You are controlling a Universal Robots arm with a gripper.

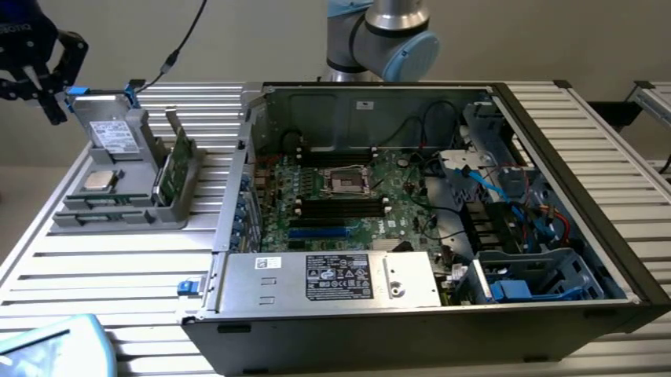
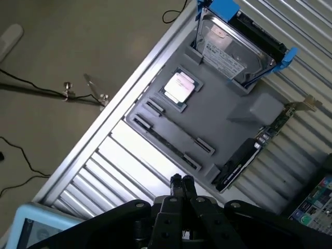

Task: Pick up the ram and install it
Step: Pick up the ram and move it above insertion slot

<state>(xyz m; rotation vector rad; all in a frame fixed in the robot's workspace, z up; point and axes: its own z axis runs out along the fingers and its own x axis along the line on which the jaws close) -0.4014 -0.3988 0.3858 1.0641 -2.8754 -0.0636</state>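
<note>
My black gripper (image 1: 47, 98) hangs high over the table at the exterior view's left, by the near side of the grey parts tray (image 1: 157, 212). In the wrist view its fingertips (image 2: 177, 181) are pressed together with nothing between them. The gripper (image 2: 181, 181) is shut, over the slatted table beside the tray (image 2: 228, 129). A thin dark strip, apparently the ram (image 2: 163, 141), stands on edge in the tray's long slot between small black clips. The open computer case (image 1: 629, 259) shows its motherboard with black memory slots (image 1: 341, 208).
The tray also holds a hard drive (image 2: 233, 46) in a blue bracket, a square silver processor chip (image 2: 179, 87) and an upright green expansion card (image 1: 176, 161). A power supply (image 1: 330, 276) lies along the case's near side. A light blue object (image 1: 53, 345) sits at the table's near corner.
</note>
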